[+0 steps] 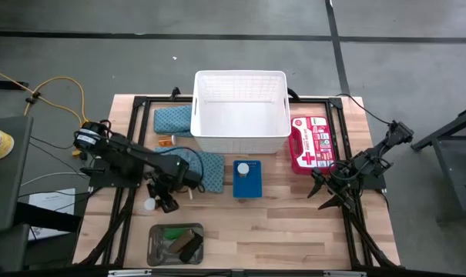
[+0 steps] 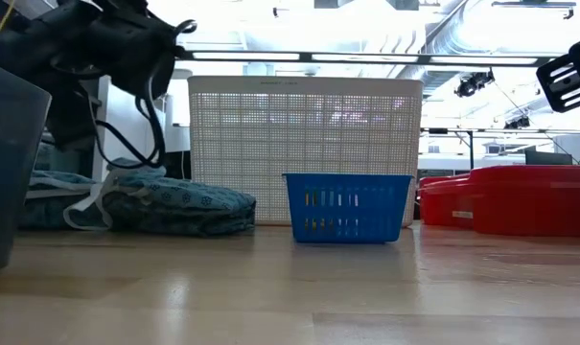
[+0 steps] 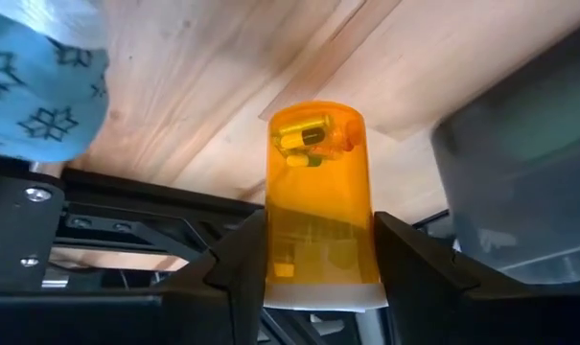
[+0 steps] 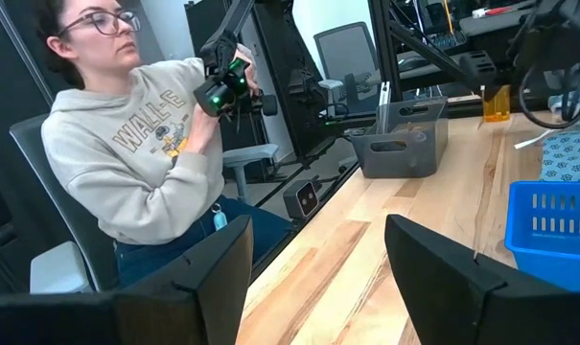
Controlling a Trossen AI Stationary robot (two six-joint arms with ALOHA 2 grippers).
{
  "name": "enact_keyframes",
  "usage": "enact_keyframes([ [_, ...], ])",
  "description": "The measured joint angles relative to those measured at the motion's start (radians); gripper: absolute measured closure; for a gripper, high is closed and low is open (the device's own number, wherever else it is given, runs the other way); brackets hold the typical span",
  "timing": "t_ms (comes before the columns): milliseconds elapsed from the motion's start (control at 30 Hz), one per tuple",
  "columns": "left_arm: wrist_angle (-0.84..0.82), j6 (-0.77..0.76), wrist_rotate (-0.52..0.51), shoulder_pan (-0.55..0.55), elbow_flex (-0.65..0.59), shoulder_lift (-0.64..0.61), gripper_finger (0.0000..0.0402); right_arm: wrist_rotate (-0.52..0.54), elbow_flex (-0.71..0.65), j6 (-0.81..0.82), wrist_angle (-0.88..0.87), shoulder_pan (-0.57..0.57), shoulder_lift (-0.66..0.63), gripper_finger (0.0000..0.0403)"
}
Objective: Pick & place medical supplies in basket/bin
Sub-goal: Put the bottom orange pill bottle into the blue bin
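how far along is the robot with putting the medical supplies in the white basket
Nothing shows inside the white basket yet. In hand: the left claw grips an orange pill vial. Left: both teal cloths, still on the table. The right claw waits open by the red kit.

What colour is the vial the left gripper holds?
Translucent orange vial with a white cap, clearest in the left wrist view.

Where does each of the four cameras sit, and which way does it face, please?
High: overhead, straight down on white basket; both arms show.
Low: table height, level at the basket and blue basket; left arm above.
Left wrist: past left gripper clamping orange vial.
Right wrist: past open right gripper toward a seated person.
Shared: right wrist also sees the blue basket and vial.
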Motion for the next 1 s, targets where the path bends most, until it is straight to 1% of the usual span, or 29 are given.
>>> enact_keyframes([
  [400,-0.004,-0.007,0.045,0.017,0.004,0.0,0.024,0.0,0.0,0.0,0.0,0.0,0.0,0.0177],
  [533,-0.001,-0.016,0.04,0.025,0.036,0.0,0.024,0.0,0.0,0.0,0.0,0.0,0.0,0.0177],
  [1000,0.02,-0.019,-0.106,0.025,0.216,0.0,0.024,0.0,0.0,0.0,0.0,0.0,0.0,0.0177],
])
